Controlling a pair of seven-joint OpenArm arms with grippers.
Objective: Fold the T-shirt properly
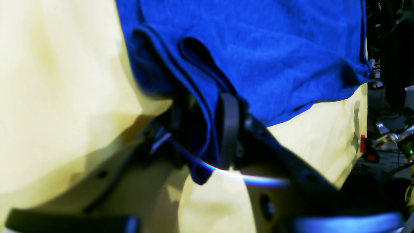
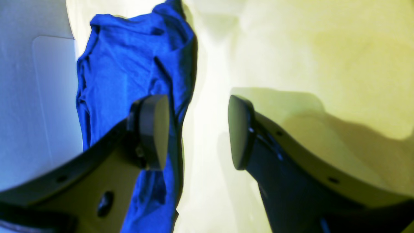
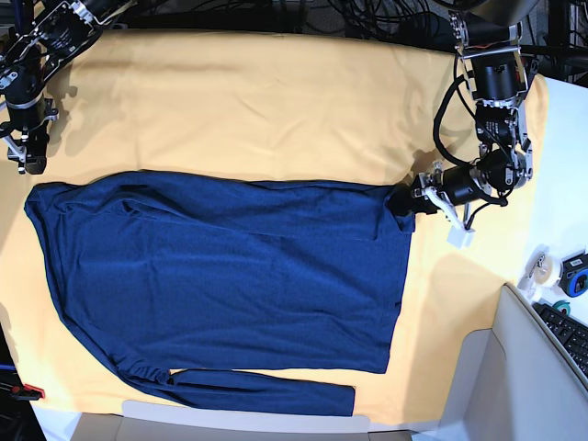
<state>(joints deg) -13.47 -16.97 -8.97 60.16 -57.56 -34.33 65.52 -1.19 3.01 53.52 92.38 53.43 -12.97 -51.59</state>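
Note:
The T-shirt, dark navy with long sleeves, lies spread flat on the yellow table cloth, with one sleeve folded along its front edge. My left gripper is at the shirt's upper right corner. In the left wrist view the left gripper is shut on a bunched fold of the shirt. My right gripper hangs just above the shirt's upper left corner. In the right wrist view the right gripper is open and empty, with the shirt beside its left finger.
A keyboard and tape rolls lie on the white surface at the right. A cardboard panel stands at the front right. Cables run along the back edge. A red object sits at the front left.

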